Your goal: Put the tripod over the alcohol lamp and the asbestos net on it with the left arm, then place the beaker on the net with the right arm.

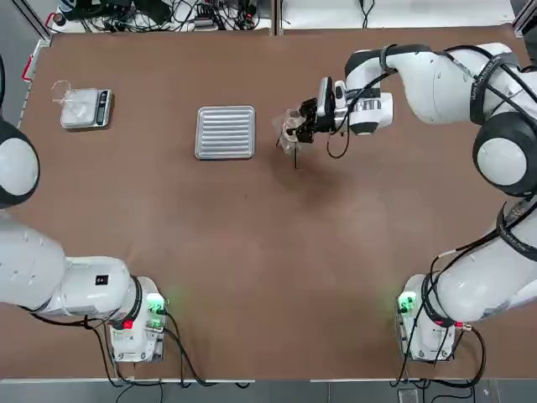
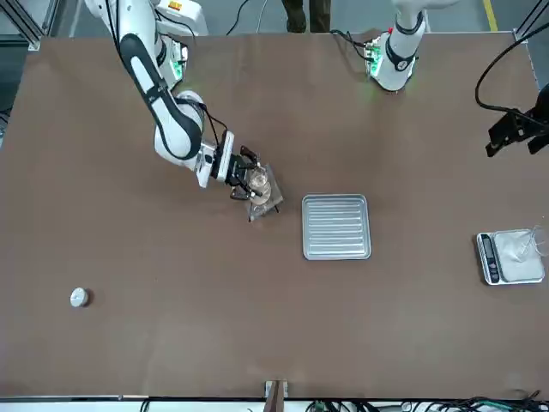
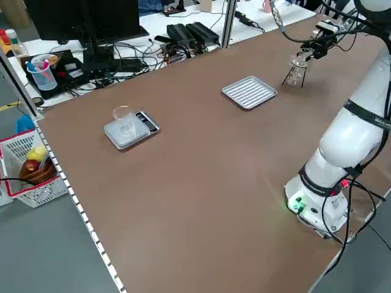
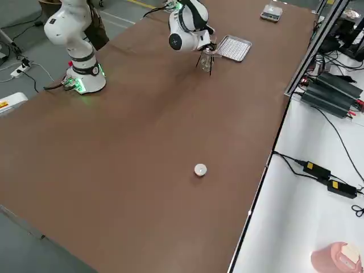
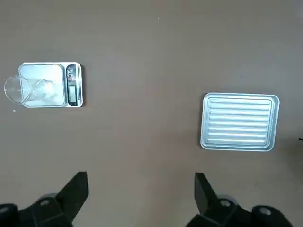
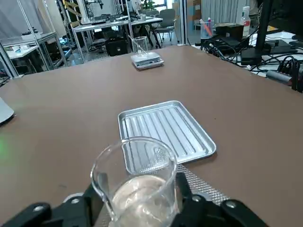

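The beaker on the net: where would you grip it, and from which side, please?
Grip the beaker across its straight glass wall, below the rim, coming in level from the side as the right gripper does. It stands upright and open-topped on the asbestos net.

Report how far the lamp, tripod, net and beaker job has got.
Done: the tripod stands with the asbestos net on top; the lamp is on the table. In hand: the right gripper brackets the beaker on the net. Left: letting go, pulling clear. The left gripper hangs open, idle.
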### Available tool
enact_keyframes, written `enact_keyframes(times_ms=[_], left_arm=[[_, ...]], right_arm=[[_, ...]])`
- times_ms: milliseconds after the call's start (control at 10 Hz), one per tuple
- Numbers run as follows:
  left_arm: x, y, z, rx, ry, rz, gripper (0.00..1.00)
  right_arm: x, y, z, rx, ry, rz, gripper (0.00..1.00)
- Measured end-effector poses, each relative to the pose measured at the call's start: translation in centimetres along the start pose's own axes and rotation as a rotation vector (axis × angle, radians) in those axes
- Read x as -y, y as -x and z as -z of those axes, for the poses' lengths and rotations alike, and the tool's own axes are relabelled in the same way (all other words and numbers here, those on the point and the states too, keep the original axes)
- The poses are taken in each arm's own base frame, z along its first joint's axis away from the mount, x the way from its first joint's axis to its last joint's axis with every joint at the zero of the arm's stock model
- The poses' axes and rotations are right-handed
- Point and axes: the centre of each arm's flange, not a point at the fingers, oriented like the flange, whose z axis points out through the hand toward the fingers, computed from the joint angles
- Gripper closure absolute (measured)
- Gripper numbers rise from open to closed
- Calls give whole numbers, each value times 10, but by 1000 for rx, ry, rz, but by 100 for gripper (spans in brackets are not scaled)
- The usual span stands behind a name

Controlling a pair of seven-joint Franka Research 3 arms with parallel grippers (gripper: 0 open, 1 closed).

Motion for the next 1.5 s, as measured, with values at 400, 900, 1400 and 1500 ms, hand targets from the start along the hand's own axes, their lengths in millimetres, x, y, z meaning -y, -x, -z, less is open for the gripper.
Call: enact_keyframes(times_ms=[400, 900, 1400, 1500], left_arm=[[1, -1, 1, -7, 0, 2, 1], [0, -1, 1, -11, 1, 1, 1], [1, -1, 1, -12, 1, 1, 1], [1, -1, 1, -12, 1, 2, 1]], right_arm=[[-1, 1, 0, 1, 2, -1, 15], [-9, 13, 11, 14, 24, -25, 0], [-12, 13, 19, -4, 33, -43, 0], [-14, 8, 27, -21, 40, -51, 0]])
